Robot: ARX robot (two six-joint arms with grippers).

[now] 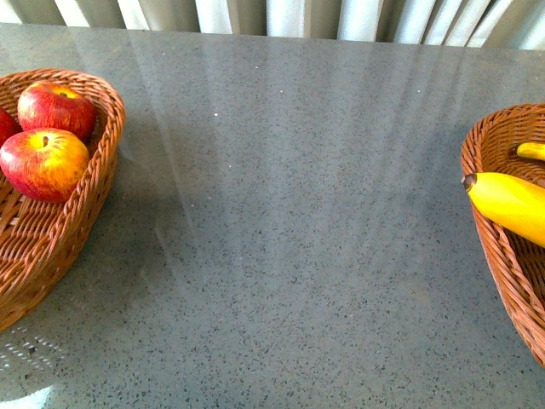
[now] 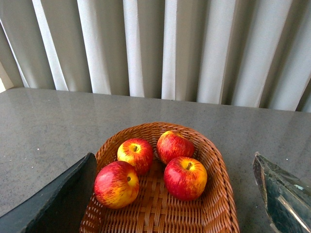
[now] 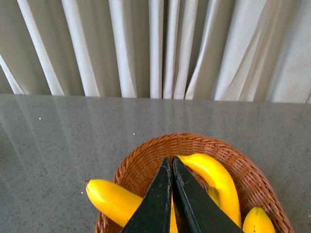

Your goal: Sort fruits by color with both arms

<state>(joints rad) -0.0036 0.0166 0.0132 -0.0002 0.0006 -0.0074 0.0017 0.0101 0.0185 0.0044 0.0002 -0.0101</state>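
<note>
Right hand [image 3: 172,167] pinched shut above bananas [image 3: 114,200]; left hand [image 2: 175,194] wide over apples [image 2: 185,177].

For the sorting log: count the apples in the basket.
4, all in the wicker basket: back apple, back-left apple, front-left apple, front-right apple. None appear hidden.

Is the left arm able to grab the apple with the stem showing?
Probably yes. The left gripper hangs open over the basket, and that apple sits uncovered between its fingers, though other apples crowd close beside it.
</note>
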